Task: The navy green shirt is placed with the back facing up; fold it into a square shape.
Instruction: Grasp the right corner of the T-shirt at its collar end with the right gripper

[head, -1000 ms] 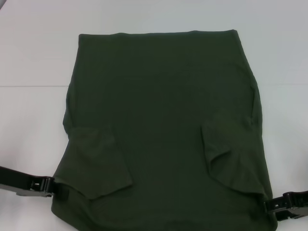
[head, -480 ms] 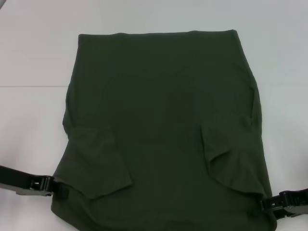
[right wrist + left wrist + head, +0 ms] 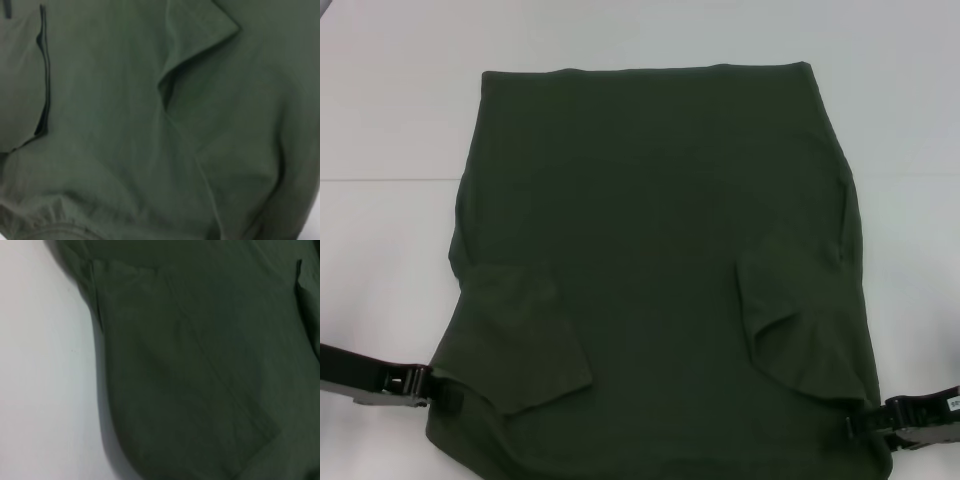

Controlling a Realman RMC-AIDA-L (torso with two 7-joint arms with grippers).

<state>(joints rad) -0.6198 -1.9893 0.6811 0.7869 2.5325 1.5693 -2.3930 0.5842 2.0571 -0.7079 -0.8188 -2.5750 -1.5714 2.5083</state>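
The navy green shirt (image 3: 650, 230) lies flat on the white table, plain side up. Both short sleeves are folded inward over the body, the left sleeve (image 3: 525, 340) and the right sleeve (image 3: 800, 320). My left gripper (image 3: 432, 388) is at the shirt's near left edge, touching the cloth. My right gripper (image 3: 855, 428) is at the near right edge, against the cloth. The left wrist view shows the shirt (image 3: 200, 365) beside bare table. The right wrist view is filled by the shirt (image 3: 150, 125) and a folded sleeve.
The white table (image 3: 390, 120) shows on the left, right and far sides of the shirt. A faint seam in the table surface (image 3: 380, 179) runs across at mid-height. The shirt's collar end runs off the bottom of the head view.
My right gripper has moved inward to the left, onto the shirt's near right edge. The left gripper and the shirt have not visibly moved.
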